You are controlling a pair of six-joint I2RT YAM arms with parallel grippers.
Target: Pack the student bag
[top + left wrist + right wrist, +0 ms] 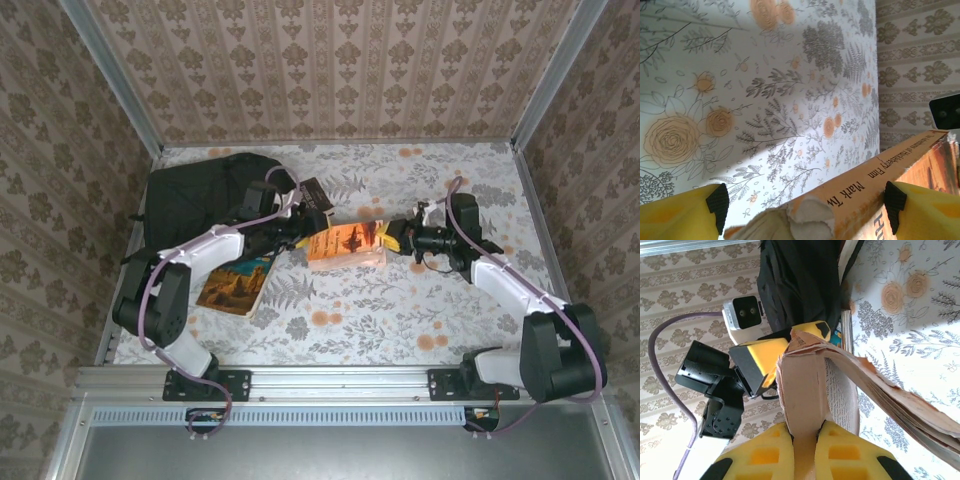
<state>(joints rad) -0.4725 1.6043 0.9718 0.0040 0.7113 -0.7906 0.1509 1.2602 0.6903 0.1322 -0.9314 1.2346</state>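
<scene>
Yellow fingers of the right hand (pixel 804 435) are clenched on the near end of the orange paperback (pixel 345 245). They pinch a brown, worn slab of cover between them, while the frayed pages splay away to one side. In the overhead view this hand reaches in from the right and holds the book's right end near the middle of the desk (pixel 400 310).

The left hand (pixel 805 202) is released. Its two yellow fingers with black pads stand wide apart on either side of the book's other end. The spine, printed with Mark Twain and Huckleberry Finn, runs up between them. One pad is right against the cover side, though I cannot tell whether it touches. The other pad stands clear of the torn page edges, with floral cloth showing in the gap. The book is held well above the desk.

The student bag (pixel 195 200) lies at the far left of the desk, against the left wall. It is a black, slumped mass just behind the left arm, and its right edge is near the left hand. From here I cannot tell whether its mouth is open.

A second book (pixel 235 285), with a blue and tan cover, lies flat on the desk nearer the bases. The white forearm of the left arm crosses above its far corner. Patterned wallpaper panels close in the desk on three sides.
</scene>
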